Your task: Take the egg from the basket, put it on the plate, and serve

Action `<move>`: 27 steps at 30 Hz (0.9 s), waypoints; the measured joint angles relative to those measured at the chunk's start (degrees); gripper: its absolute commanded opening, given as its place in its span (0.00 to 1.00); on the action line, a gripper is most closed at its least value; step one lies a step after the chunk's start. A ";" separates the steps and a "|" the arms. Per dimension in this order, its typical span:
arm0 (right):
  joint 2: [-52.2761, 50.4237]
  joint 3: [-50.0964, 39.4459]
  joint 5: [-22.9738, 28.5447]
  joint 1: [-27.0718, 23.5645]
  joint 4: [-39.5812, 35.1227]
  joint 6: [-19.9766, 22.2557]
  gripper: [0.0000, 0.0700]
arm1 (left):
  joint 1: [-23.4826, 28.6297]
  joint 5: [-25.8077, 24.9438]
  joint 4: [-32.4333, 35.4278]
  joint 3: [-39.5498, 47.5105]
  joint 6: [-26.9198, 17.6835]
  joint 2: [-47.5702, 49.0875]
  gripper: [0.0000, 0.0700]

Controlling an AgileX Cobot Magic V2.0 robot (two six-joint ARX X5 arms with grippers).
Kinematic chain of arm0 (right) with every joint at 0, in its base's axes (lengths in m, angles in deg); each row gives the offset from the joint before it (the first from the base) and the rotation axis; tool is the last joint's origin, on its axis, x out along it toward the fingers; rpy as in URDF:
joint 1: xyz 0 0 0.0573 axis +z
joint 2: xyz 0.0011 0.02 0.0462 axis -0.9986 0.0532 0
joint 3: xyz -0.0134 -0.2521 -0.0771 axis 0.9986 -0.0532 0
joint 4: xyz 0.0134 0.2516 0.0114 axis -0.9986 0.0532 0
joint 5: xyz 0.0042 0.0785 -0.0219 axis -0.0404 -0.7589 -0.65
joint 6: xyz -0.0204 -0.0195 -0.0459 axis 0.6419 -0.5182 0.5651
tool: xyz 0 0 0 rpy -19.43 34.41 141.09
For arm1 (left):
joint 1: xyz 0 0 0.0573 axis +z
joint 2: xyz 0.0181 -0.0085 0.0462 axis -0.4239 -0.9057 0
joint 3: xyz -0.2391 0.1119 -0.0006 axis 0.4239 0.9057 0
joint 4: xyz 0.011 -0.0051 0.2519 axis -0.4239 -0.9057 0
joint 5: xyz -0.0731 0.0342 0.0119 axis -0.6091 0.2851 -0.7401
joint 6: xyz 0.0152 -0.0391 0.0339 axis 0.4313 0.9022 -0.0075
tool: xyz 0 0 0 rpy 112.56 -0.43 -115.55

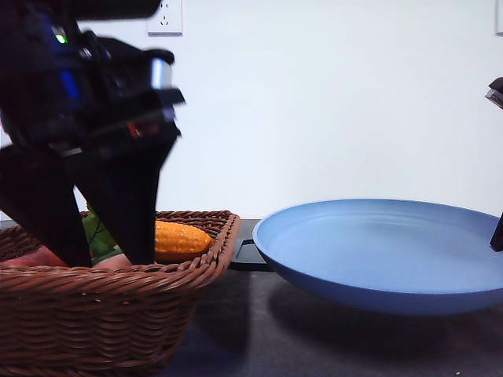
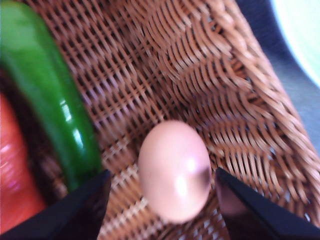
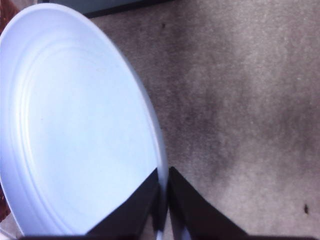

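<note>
- Left gripper [image 2: 162,200]: spread wide, reaching down into the wicker basket [image 1: 118,314], one finger on either side of the egg [image 2: 174,170], not touching it.
- Egg: lying on the basket's woven floor beside a green cucumber [image 2: 45,95].
- Right gripper [image 3: 164,200]: pinched onto the rim of the light-blue plate [image 1: 377,251], holding it lifted off the dark table [image 3: 240,100].
- Corn cob [image 1: 181,238]: resting in the basket.
</note>
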 measured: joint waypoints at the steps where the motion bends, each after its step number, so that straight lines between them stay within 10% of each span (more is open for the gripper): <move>1: 0.00 0.00 0.00 0.00 0.00 0.00 0.00 | -0.01 0.00 0.47 0.00 0.00 -0.47 0.61; 13: 0.00 0.00 -0.01 0.00 -0.05 0.00 0.00 | -0.66 -1.04 2.39 0.00 -0.25 -2.95 0.59; 27: 0.00 0.00 -0.02 0.00 -0.26 0.00 0.00 | -1.54 -1.60 2.22 0.00 -1.28 -3.04 0.27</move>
